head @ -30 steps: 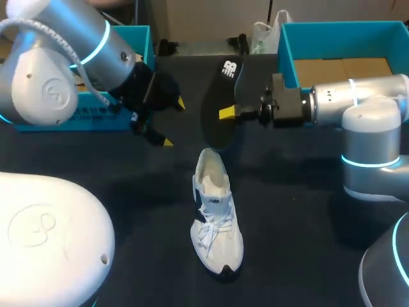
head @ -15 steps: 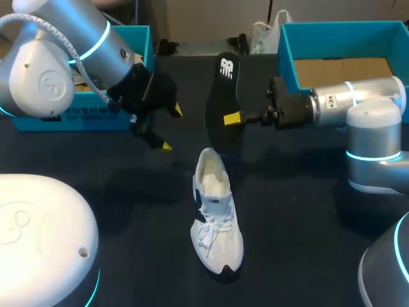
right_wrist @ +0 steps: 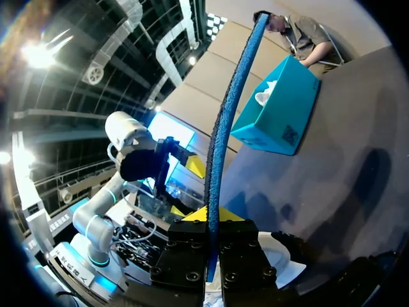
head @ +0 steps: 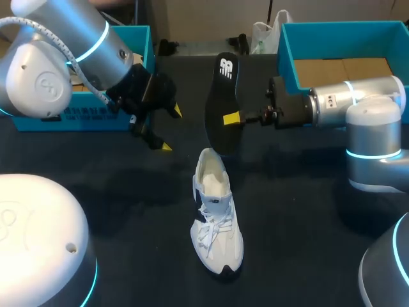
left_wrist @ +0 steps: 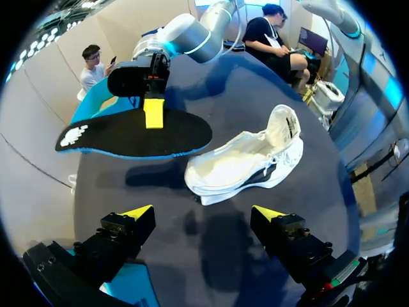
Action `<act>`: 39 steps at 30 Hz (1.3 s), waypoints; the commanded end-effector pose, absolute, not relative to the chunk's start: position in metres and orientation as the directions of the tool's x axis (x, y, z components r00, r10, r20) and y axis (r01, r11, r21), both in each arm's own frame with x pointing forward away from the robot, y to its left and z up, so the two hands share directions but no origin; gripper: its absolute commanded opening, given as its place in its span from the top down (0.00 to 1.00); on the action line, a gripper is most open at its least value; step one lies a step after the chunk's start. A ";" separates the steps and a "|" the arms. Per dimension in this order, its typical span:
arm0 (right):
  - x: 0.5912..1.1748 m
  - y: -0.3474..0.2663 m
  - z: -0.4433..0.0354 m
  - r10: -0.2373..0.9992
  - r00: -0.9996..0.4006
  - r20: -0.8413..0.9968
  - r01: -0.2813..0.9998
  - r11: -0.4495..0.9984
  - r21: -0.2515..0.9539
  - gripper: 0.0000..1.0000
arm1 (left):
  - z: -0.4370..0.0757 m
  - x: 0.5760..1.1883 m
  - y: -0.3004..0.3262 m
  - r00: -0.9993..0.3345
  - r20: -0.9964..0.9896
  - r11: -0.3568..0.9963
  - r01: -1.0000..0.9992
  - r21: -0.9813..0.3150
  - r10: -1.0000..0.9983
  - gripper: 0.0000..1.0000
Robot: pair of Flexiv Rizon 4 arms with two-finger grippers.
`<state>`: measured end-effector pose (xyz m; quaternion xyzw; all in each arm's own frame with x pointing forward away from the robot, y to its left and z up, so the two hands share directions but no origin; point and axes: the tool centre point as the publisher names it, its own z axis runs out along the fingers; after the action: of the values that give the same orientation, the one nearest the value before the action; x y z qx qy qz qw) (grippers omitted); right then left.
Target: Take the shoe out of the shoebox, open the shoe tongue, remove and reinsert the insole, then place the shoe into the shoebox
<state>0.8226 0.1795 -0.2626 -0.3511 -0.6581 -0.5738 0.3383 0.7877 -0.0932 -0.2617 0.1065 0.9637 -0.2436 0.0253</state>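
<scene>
One white lace-up mesh sneaker (head: 216, 220) is sitting upright on the dark tabletop (head: 300, 217), near the right tool (head: 233, 118) but apart from it. That tool is clamping one black foam insole (head: 222, 105). The right wrist view is showing the insole edge-on, blue along its rim. The left wrist view is showing the sneaker ahead of the left tool (left_wrist: 203, 212), whose fingers are standing wide apart, holding nothing. Behind the right tool, one teal shoebox (head: 332, 25) is showing brown card inside. A second teal box (head: 140, 38) is sitting behind the left tool.

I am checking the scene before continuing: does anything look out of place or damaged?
Only the black insole is out of the white shoe, held in the air by the right gripper; no damage shows.
</scene>
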 end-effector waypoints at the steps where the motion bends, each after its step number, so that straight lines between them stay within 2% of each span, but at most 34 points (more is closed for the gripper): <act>1: 0.818 0.180 -0.262 0.076 -0.565 0.822 0.825 0.073 0.560 1.00 | -0.268 0.782 -0.090 -0.975 -0.082 0.854 0.222 -0.471 0.208 0.00; 8: 0.809 0.175 -0.268 0.052 -0.657 0.752 0.753 0.012 0.658 1.00 | -0.274 0.764 -0.081 -0.985 -0.053 0.879 0.173 -0.445 0.167 0.00; 18: 0.809 0.175 -0.268 0.052 -0.657 0.752 0.753 0.012 0.658 1.00 | -0.279 0.765 -0.085 -0.985 -0.035 0.876 0.164 -0.454 0.167 0.00; 26: 0.803 0.177 -0.274 0.025 -0.723 0.690 0.691 0.028 0.723 1.00 | -0.311 0.768 -0.095 -0.989 0.038 0.872 0.110 -0.477 0.145 0.00; 39: 0.798 0.177 -0.277 0.020 -0.752 0.659 0.659 0.025 0.751 1.00 | -0.317 0.762 -0.098 -0.988 0.084 0.879 0.075 -0.471 0.129 0.00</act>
<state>0.7985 0.1739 -0.2770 -0.2525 -0.6705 -0.6530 0.2454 0.7623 -0.0970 -0.3140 0.0547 0.9691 -0.2353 -0.0498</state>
